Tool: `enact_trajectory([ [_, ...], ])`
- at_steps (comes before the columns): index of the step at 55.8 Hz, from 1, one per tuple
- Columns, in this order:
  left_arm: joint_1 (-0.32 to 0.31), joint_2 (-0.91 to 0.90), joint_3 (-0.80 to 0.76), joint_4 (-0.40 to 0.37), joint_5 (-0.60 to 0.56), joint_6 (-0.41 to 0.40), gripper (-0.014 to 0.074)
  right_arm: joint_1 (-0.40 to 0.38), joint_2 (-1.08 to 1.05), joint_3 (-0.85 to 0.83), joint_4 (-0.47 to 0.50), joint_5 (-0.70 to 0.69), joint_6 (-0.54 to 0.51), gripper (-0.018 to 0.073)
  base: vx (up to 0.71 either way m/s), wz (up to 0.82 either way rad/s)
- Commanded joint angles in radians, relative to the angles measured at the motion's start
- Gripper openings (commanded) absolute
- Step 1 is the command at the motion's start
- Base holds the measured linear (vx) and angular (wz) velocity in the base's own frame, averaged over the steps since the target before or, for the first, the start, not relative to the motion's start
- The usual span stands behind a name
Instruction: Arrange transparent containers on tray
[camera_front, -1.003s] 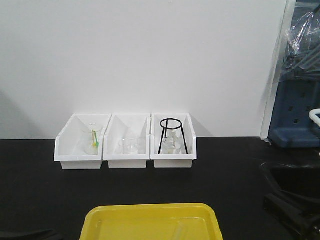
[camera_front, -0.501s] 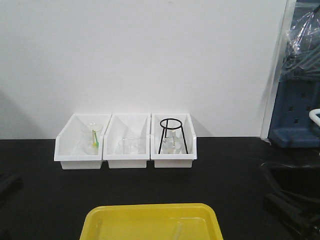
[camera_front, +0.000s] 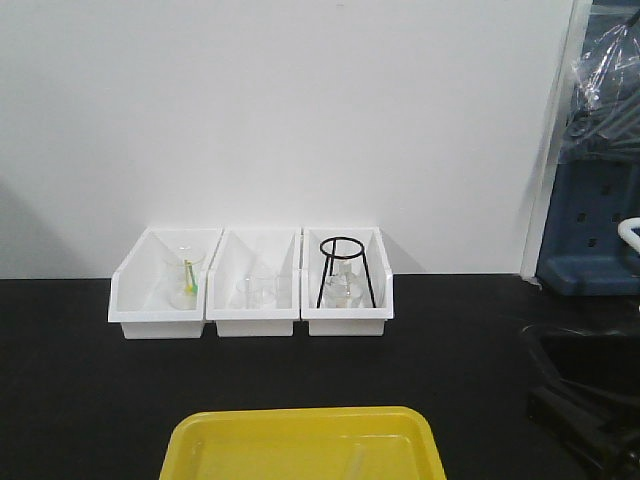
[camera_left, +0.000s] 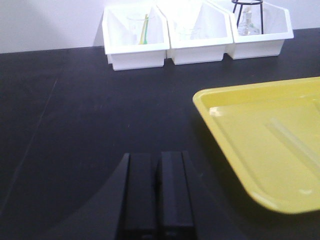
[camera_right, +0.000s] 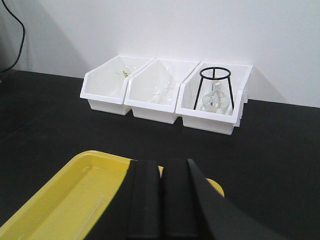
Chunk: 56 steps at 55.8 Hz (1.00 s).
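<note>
The yellow tray (camera_front: 300, 414) sits at the near edge of the black table. One clear test tube (camera_left: 294, 141) lies flat in its right half, faint in the front view (camera_front: 352, 462) and in the right wrist view (camera_right: 98, 204). My left gripper (camera_left: 157, 156) is shut and empty, low over the bare table left of the tray (camera_left: 235, 135). Shut too, with nothing in it, my right gripper (camera_right: 161, 162) hangs to the right of the tray. I can make out no other tube.
Three white bins stand against the back wall: the left bin (camera_front: 160, 300) holds a beaker with a green stick, the middle bin (camera_front: 255, 300) a beaker, the right bin (camera_front: 345, 300) a black ring stand over a flask. Dark equipment (camera_front: 585, 400) crowds the right edge.
The dark shape of my left arm, at the front view's left edge half a second ago, has gone out of that view. The tray and the tube have not moved.
</note>
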Motion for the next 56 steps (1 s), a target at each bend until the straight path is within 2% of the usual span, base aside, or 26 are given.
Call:
enact_trajectory([
  [1,0.012,-0.118,0.071,0.009,-0.111,-0.061,-0.0001,-0.004,-0.008,-0.028,-0.013,-0.082,-0.012,-0.0011,0.0,0.0],
  [4,0.015,-0.146,0.063,0.03,-0.034,-0.067,-0.0001,-0.004,-0.008,-0.028,-0.013,-0.083,-0.012,-0.0011,0.0,0.0],
  [13,0.02,-0.131,0.065,0.097,-0.019,-0.065,-0.0001,-0.004,-0.008,-0.028,-0.013,-0.077,-0.012,-0.0011,0.0,0.0],
  [56,0.02,-0.131,0.064,0.096,0.0,-0.065,-0.0001,-0.004,-0.008,-0.028,-0.013,-0.078,-0.012,-0.0011,0.0,0.0],
])
